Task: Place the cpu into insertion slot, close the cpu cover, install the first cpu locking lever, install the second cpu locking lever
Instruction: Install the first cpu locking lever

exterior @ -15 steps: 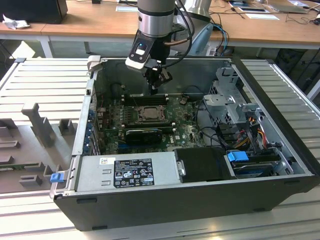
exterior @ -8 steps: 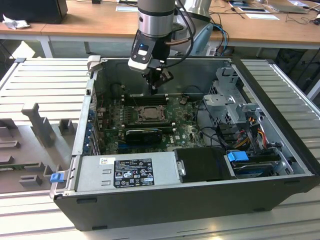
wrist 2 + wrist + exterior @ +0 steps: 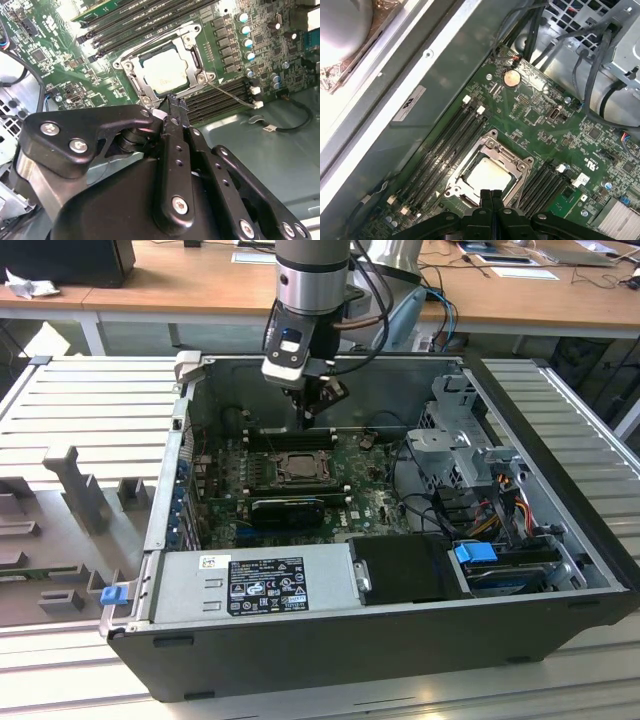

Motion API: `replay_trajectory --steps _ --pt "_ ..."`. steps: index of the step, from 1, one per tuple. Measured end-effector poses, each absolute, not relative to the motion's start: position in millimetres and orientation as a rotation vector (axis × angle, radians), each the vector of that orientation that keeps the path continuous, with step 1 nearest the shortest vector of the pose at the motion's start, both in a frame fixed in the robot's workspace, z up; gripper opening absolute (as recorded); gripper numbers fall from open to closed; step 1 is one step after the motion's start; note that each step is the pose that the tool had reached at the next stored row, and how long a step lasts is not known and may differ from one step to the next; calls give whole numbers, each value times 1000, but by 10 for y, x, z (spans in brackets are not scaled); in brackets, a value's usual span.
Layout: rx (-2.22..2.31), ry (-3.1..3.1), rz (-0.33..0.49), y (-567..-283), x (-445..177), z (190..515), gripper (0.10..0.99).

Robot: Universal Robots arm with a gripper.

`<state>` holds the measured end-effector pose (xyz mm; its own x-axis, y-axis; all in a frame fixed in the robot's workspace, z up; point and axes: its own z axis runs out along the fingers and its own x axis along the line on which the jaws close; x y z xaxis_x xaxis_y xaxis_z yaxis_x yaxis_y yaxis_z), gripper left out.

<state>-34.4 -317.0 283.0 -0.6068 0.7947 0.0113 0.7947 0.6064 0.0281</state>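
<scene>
**Operator:** Exterior view. State the arm position.

**Technician:** The grey-and-black robot arm [image 3: 312,280] points down into the open black tower computer case [image 3: 400,645]. The case lies on a ribbed grey metal table [image 3: 90,390]. The black two-finger gripper [image 3: 305,422] hangs over the green motherboard [image 3: 375,502], just to the far side of the square dark-framed insertion slot [image 3: 268,469].

**Operator:** Location of the cpu?

**Technician:** The small square silver-grey cpu [image 3: 299,469] sits in the insertion slot. A grey power supply box [image 3: 255,580] lies along the near wall of the case.

**Operator:** Second wrist view.

**Technician:** The thin silvery cpu cover [image 3: 131,75] lies flat on the insertion slot. The metal top of the cpu shows through its square window. The black fingertips [image 3: 175,102] are pressed together and sit just beside one corner of the cover. Contact cannot be confirmed. A thin silver wire lever [image 3: 232,95] runs out from another corner across the long black memory slots [image 3: 215,102].

**Operator:** First wrist view.

**Technician:** Same reading: finger against finger, with the tips at the edge of the cpu. Memory slots flank the insertion slot on two sides. A round copper-coloured coin cell [image 3: 510,78] sits on the motherboard, well apart from the slot, towards the bundled black cables [image 3: 585,65].
</scene>
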Motion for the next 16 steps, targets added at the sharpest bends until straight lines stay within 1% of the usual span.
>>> replay_trajectory --steps 5,16 --pt "1329 2844 47 -3170 -344 2829 106" --pt "1043 2964 46 -3170 -344 2828 106"
